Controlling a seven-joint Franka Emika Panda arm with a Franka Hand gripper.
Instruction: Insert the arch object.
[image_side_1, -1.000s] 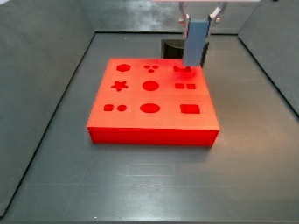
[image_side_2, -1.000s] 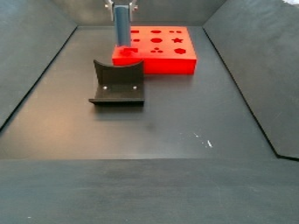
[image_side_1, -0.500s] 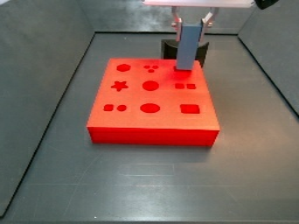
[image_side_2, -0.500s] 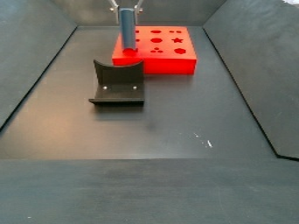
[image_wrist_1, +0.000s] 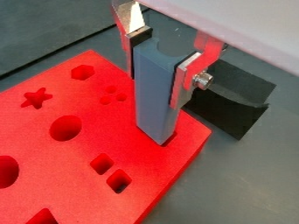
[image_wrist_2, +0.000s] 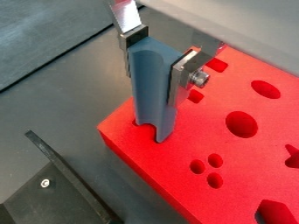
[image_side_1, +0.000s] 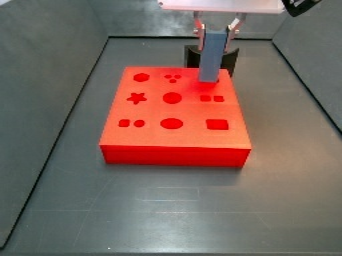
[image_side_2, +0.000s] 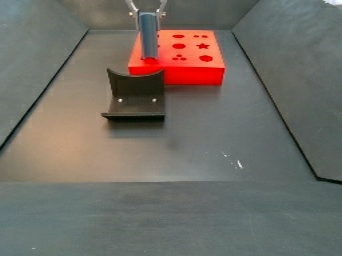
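My gripper (image_side_1: 214, 28) is shut on a tall blue-grey upright bar (image_side_1: 210, 60) and holds it over the far right corner of the big red slab (image_side_1: 174, 142) with shaped holes. In both wrist views the silver fingers clamp the bar's sides, with the gripper (image_wrist_1: 163, 57) (image_wrist_2: 160, 59) near the top of the bar (image_wrist_1: 152, 96) (image_wrist_2: 152, 96). The bar's lower end has a small notch and sits at the slab's (image_wrist_2: 149, 156) top near its corner; I cannot tell if it touches. The bar is the arch object.
The dark L-shaped fixture (image_side_2: 134, 95) stands on the floor next to the slab (image_side_2: 201, 70); it also shows in both wrist views (image_wrist_1: 233, 96) (image_wrist_2: 47, 192). Dark tray walls rise around the floor (image_side_1: 54, 200).
My gripper has carried the bar a little sideways across the slab's corner, leftward in one side view and rightward in the other. It stays shut on the bar.
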